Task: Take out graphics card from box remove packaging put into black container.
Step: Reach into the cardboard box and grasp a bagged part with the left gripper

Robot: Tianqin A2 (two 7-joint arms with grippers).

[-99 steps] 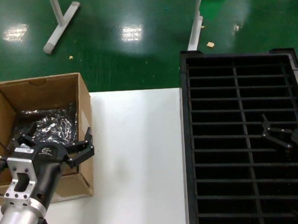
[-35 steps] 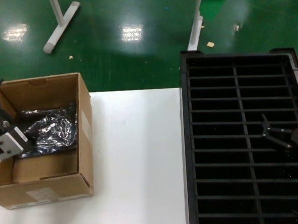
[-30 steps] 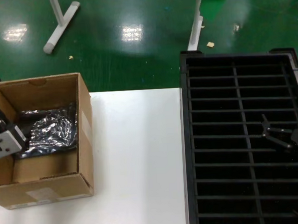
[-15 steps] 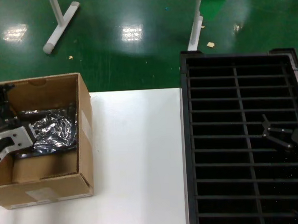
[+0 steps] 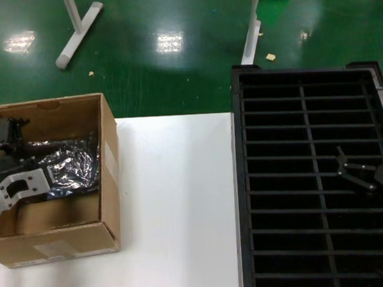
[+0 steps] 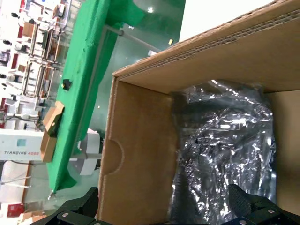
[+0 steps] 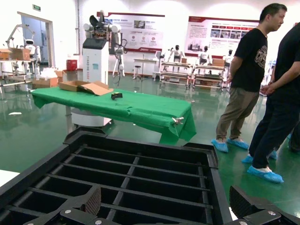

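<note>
Packaging [image 6: 225,140]: crinkly silver-grey bag, card w/in not discernible — lies in box [image 5: 105,154], far half.
L gripper [image 6: 164,208]: fingers spread wide, over the box.
R gripper [image 5: 357,173]: parked over black container [image 5: 304,86], fingers apart.

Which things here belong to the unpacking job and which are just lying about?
Job: box, shiny bag inside it, black container, left gripper in the box, right gripper over the container.
Lying about: cardboard scrap on the floor, white stand legs.

Brown box [image 5: 105,154] open on table's left; crinkly silver packaging [image 5: 70,164] inside; black container [image 5: 309,176] right.
</note>
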